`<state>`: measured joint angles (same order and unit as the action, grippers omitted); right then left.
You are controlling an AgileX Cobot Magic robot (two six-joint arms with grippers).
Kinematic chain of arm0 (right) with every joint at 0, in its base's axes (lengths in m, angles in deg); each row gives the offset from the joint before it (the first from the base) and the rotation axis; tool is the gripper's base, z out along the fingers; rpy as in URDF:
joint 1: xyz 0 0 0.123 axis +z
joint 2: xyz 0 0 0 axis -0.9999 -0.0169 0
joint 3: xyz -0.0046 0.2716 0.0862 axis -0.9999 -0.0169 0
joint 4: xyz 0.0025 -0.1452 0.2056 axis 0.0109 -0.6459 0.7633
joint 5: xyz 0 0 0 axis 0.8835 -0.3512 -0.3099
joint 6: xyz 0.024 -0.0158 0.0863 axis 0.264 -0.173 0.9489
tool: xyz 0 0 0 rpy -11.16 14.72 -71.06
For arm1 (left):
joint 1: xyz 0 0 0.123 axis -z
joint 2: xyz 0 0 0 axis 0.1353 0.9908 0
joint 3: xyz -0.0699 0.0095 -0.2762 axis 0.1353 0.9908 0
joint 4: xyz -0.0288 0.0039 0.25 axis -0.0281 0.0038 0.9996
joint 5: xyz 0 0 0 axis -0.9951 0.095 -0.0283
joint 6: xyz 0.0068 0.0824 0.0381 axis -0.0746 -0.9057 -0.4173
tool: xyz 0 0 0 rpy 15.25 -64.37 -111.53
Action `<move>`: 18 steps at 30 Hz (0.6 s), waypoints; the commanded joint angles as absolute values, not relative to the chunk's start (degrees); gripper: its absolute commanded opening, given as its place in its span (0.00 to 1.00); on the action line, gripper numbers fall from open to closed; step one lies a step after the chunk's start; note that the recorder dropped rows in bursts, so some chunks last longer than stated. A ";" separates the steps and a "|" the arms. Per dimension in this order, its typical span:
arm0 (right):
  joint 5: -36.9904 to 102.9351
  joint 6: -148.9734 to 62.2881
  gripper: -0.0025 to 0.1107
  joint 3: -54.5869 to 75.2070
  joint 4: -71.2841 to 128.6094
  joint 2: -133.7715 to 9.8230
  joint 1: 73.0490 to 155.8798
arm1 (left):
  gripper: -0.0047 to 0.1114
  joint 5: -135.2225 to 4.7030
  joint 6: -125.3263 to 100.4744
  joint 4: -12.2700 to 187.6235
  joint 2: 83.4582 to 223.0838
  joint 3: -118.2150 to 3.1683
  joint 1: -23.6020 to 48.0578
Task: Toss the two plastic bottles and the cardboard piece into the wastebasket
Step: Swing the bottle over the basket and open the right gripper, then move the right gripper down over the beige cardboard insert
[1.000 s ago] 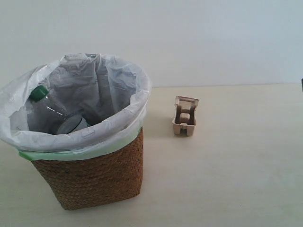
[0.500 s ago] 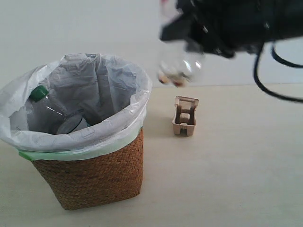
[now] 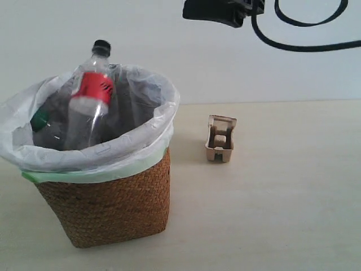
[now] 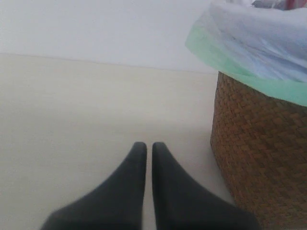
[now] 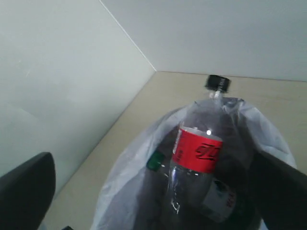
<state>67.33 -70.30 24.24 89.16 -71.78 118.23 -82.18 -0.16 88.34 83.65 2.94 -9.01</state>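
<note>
The wicker wastebasket (image 3: 113,203) with its white liner stands at the left of the table. The red-label bottle (image 3: 87,99) stands tilted inside it, its black cap poking above the rim. Beside it, lower down, lies the green-cap bottle (image 3: 39,120). The tan cardboard piece (image 3: 220,139) rests on the table to the right of the basket. My right gripper (image 3: 214,11) hangs high above, open. In the right wrist view its fingers (image 5: 26,191) spread wide over the red-label bottle (image 5: 196,158) and the green cap (image 5: 154,161). My left gripper (image 4: 149,146) is shut and empty beside the wastebasket (image 4: 259,158).
A black cable (image 3: 304,34) loops from the right arm at the top of the exterior view. A pale wall runs behind the table. Bare tabletop (image 3: 282,214) lies to the right of and in front of the cardboard piece.
The right arm swung in carrying the red-label bottle, let it go into the basket, and has risen. The bottle now stands in the liner. The cardboard piece has not moved.
</note>
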 commanded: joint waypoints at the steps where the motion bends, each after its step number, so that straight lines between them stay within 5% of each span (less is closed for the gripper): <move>1: 65.99 -61.99 0.86 24.68 77.11 -71.42 115.97 | 0.07 -82.18 0.15 88.62 83.46 3.17 -8.54; 6: 71.25 -52.47 0.76 24.68 62.55 -71.42 111.26 | 0.07 -82.18 0.15 88.62 83.46 3.17 -8.54; 18: 78.10 -35.44 0.74 24.68 37.67 -72.25 110.73 | 0.07 -82.18 0.15 88.62 83.46 3.17 -8.54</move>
<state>76.54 -39.15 24.37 40.91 -71.78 110.84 -82.18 -0.16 88.34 83.65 2.94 -9.01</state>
